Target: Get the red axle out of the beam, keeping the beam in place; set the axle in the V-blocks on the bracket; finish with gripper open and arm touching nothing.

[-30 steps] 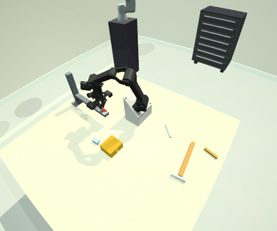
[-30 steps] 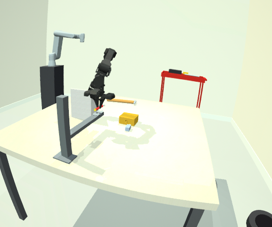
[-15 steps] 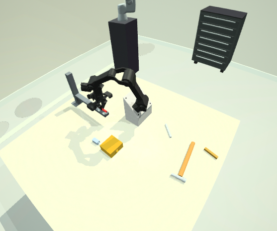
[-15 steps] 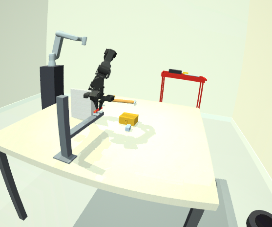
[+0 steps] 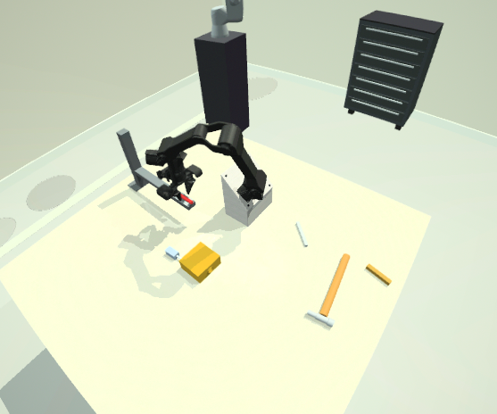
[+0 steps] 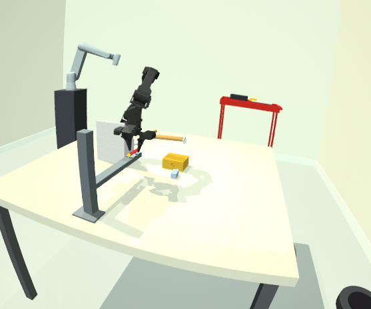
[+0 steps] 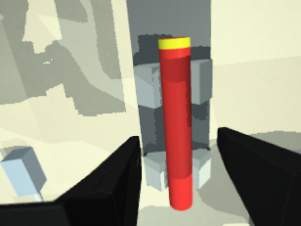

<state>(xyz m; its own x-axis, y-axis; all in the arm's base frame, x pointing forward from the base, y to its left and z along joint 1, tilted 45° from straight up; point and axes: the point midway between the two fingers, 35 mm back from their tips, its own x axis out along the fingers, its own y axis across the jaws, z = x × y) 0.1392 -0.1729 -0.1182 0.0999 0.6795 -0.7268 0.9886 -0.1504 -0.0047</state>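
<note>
The red axle, with a yellow band at one end, lies lengthwise over the bracket arm. In the wrist view it sits between the sides of both grey V-blocks, its ends reaching past them. The grey bracket stands upright. My gripper is open, one finger each side of the axle, with a visible gap on both sides. A yellow block with a round hole, seemingly the beam, sits on the table.
A small light-blue piece lies beside the yellow block. A hammer, a white rod and a thin orange bar lie farther off. The arm's white base block stands near the bracket's free end.
</note>
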